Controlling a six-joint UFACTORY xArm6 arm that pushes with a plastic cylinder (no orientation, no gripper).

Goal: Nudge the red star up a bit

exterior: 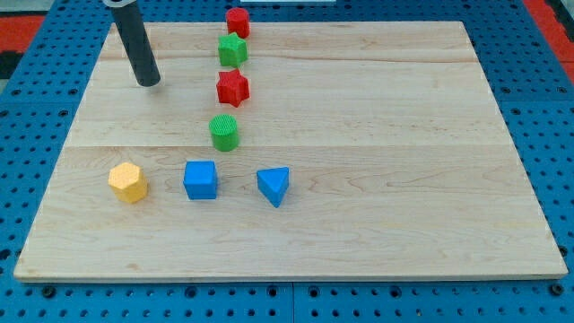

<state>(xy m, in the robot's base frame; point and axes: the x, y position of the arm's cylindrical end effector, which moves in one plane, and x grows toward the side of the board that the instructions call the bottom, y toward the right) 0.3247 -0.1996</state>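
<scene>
- My tip (149, 82) is the bottom end of a dark rod. It rests on the counter (404, 135) near the view's top left.
- The rod is the only tool here. It is a plain straight stick with nothing that opens or shuts, and it holds nothing.
- The counter is a light wooden board. It sits on a blue base with holes (547, 108).
- The red star (232, 88) lies a little left of the middle, in the upper half of the board. It is to the right of my tip and well apart from it.
- Just above the red star sits a green star (232, 49). The two are very close, and I cannot tell if they touch.
- Above the green star, right at the top edge of the board, is a small red block (238, 21). Its shape is hard to make out.
- Below the red star stands a green round block (224, 132), with a small gap between them.
- These four blocks make a line going up and down the board.
- Lower down there is a row of three blocks. A yellow block with many sides (128, 182) is on the left, a blue cube (200, 179) is in the middle, and a blue triangle (273, 186) is on the right.
</scene>
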